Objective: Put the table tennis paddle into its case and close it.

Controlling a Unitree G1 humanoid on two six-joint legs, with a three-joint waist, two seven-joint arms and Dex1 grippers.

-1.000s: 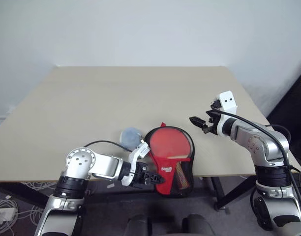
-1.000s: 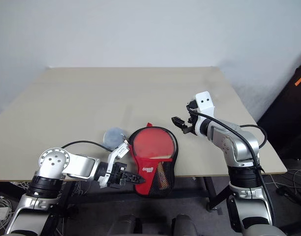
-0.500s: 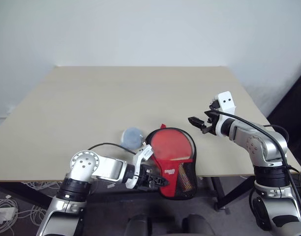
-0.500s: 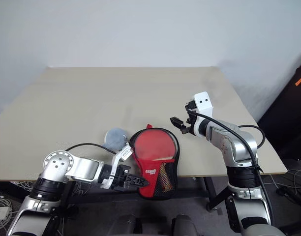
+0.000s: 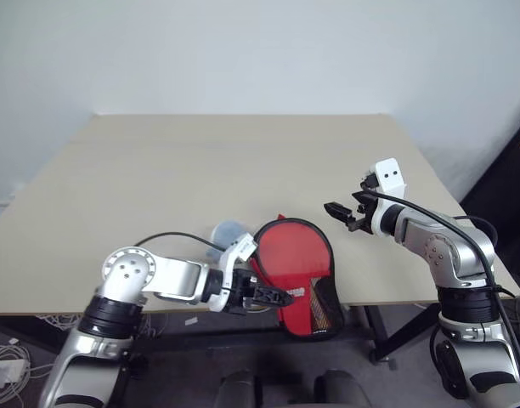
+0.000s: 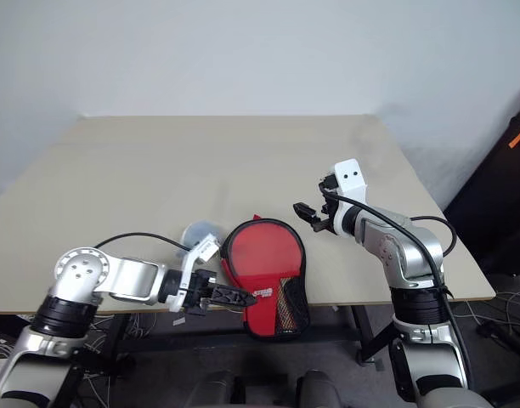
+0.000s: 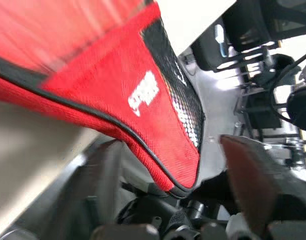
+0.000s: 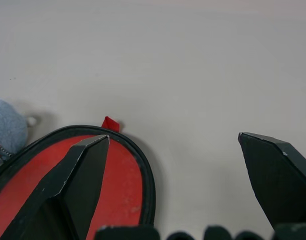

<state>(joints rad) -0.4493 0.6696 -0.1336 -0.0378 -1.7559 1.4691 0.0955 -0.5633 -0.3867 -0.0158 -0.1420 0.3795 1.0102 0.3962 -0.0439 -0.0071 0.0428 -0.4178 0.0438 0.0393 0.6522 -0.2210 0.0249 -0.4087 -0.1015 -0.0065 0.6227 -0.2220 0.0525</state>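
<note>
The case [image 5: 298, 272] overhangs the counter's [image 5: 158, 187] near edge. Left hand [image 5: 273, 297] gapes beside its handle end, gripping nothing. Right hand [image 5: 338, 212] hovers open.

The case [image 5: 298, 270] lies at the desk's [image 5: 200, 170] near edge, its narrow end hanging over the edge. The table tennis paddle [image 5: 294, 251] sits inside it. Just left of the case, a small blue plush pouch rests on the desk. The left end effector [image 5: 273, 297] is at the desk edge, beside the overhanging end; the right end effector [image 5: 341, 214] hovers right of the case, apart from it.
</note>
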